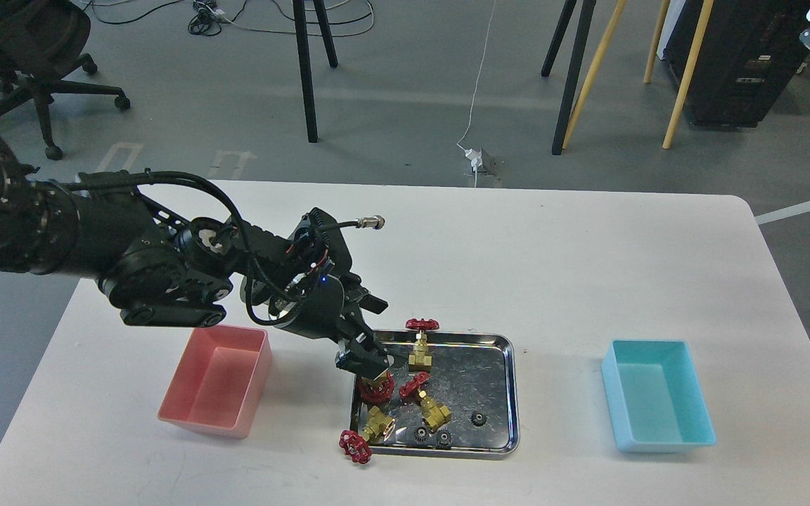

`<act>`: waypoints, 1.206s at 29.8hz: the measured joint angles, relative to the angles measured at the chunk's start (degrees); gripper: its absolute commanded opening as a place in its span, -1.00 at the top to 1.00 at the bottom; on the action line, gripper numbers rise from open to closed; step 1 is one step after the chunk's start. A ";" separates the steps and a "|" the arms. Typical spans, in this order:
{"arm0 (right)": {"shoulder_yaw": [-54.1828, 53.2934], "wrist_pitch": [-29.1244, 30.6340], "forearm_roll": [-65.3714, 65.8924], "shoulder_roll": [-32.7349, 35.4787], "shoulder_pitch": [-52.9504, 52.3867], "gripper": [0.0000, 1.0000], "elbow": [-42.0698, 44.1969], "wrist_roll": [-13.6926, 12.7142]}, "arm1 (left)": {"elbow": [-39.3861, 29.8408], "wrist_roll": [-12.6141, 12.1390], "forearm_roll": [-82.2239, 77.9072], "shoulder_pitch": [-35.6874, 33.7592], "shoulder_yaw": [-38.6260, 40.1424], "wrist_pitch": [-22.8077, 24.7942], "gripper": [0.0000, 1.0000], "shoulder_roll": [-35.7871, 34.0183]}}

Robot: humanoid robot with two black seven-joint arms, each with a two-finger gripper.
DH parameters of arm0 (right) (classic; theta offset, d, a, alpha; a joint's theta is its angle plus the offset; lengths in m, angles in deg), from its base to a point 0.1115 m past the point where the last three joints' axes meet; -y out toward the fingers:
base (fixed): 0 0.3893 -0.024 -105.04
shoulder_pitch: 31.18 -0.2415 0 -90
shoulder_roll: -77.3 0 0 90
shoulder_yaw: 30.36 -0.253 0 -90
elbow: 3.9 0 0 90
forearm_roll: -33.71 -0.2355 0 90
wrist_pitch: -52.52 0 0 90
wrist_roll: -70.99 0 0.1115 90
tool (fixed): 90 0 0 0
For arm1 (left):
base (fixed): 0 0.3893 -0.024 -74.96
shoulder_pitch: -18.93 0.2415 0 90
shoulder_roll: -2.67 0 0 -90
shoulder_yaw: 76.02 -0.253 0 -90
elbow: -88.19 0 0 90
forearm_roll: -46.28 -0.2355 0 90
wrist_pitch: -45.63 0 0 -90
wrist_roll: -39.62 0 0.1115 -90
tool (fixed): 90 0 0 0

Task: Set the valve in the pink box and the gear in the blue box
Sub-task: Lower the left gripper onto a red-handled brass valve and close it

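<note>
Several brass valves with red handwheels lie in a steel tray (509, 393) at mid-table. My left gripper (365, 363) is above the tray's left back corner, over the body of the leftmost valve (377, 388); only that valve's red handwheel shows below the fingers. The fingers are open, not closed on it. Other valves lie at the back (420, 355), the middle (432, 410) and the front left (377, 424). Small black gears (477, 419) lie along the tray's front. The pink box (216, 379) is to the left and the blue box (658, 404) to the right, both with nothing in them. The right gripper is out of view.
My left arm (159, 274) reaches across the table's left half above the pink box. One red handwheel (354, 446) hangs over the tray's front left corner onto the white table (553, 260). Chair, tripod legs and cables stand on the floor beyond the table.
</note>
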 measured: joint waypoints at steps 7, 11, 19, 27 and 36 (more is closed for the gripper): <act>-0.13 0.00 -0.07 -0.09 -0.09 -0.99 0.00 -0.22 | 2.13 0.00 -2.34 3.67 0.11 -1.06 -0.86 -0.45; -0.14 0.00 -0.07 -0.08 -0.09 -0.99 -0.07 -0.26 | 3.16 0.00 -2.85 5.85 0.04 -2.33 -0.74 -0.62; -0.10 0.00 -0.07 0.13 0.36 -0.99 -0.09 -0.28 | 4.11 0.00 -2.89 7.99 0.10 -2.65 -0.48 -0.58; -0.03 0.00 -0.07 0.34 0.64 -0.99 -0.09 -0.23 | 4.50 0.00 -2.98 8.72 0.02 -2.65 -0.36 -0.55; -0.03 0.00 -0.07 0.49 0.79 -0.99 -0.05 -0.19 | 5.67 0.00 -5.15 9.98 0.11 -2.66 -0.15 -0.40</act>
